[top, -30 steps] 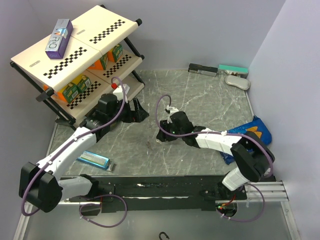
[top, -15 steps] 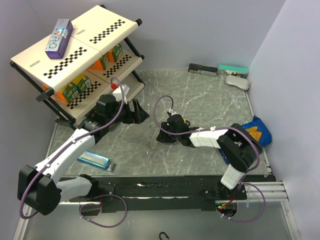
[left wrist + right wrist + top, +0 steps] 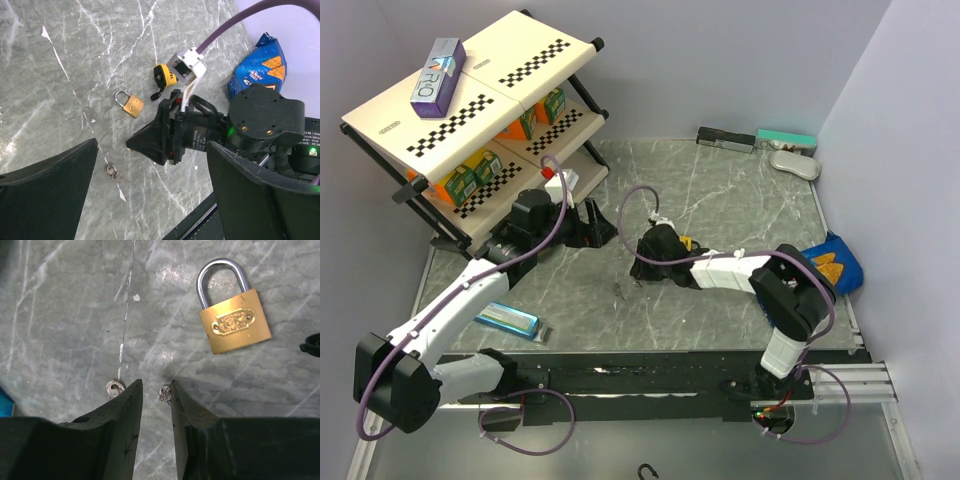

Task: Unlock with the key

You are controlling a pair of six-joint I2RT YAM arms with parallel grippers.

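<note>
Black left gripper (image 3: 592, 222) hangs spread wide and empty. The right gripper (image 3: 156, 385) is narrowly parted, clamping nothing. The brass padlock (image 3: 234, 322) lies beyond its right fingertip. The small key (image 3: 112, 173) lies flat at the tips. It is probably light, stiff and slippery, best pinched by its bow.
</note>
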